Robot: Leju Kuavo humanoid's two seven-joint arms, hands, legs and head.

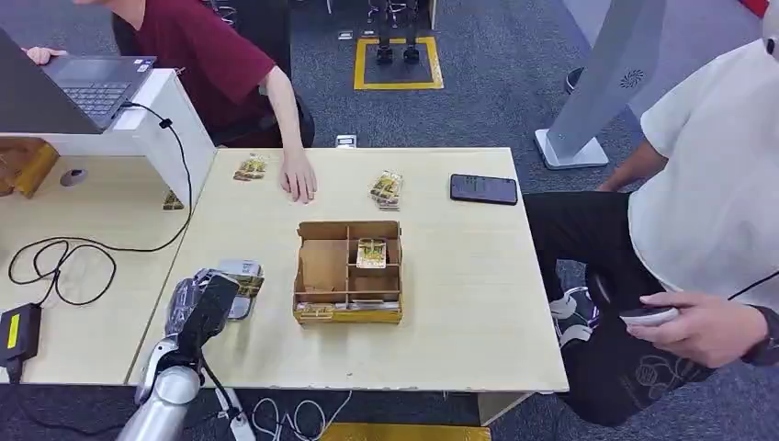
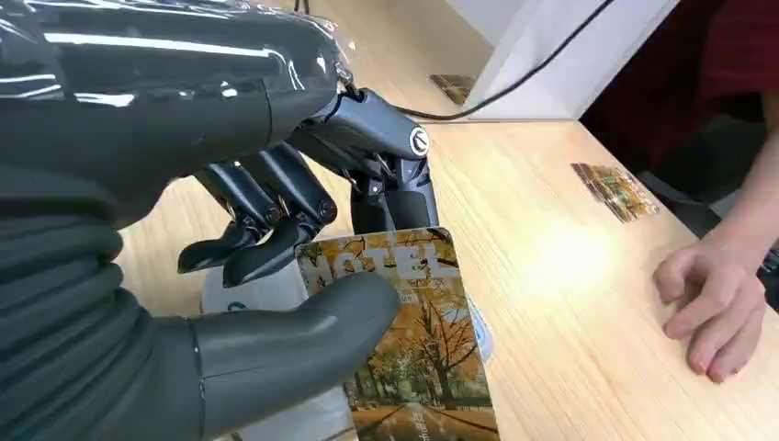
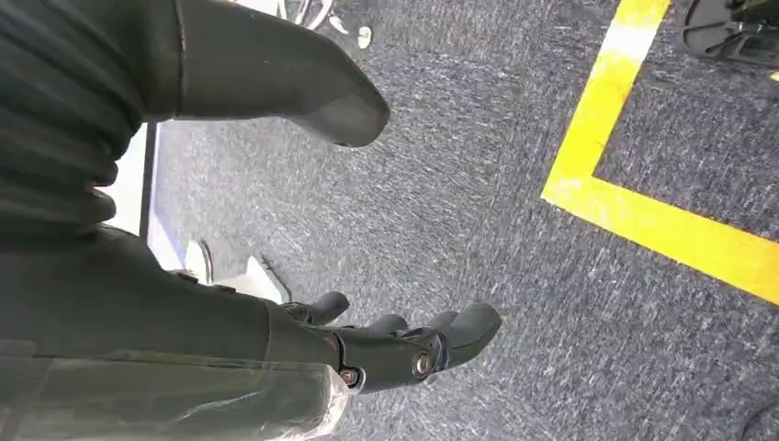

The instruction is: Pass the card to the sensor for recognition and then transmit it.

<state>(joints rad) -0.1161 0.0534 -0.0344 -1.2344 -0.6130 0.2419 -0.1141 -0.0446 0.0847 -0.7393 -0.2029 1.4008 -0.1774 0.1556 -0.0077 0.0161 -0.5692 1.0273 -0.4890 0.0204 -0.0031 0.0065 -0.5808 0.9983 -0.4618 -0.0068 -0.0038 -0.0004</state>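
Note:
My left hand hovers at the table's near left and pinches a card with an autumn tree picture between thumb and fingers. Under the card lies the flat pale sensor, seen as a silvery pad beside the hand in the head view. The card is held over that pad. My right hand hangs beside the body over dark carpet, fingers apart and holding nothing.
A wooden compartment box stands mid-table with a card in one cell. Card stacks and a black phone lie at the far side. A person's hand rests on the table. Another person sits at the right.

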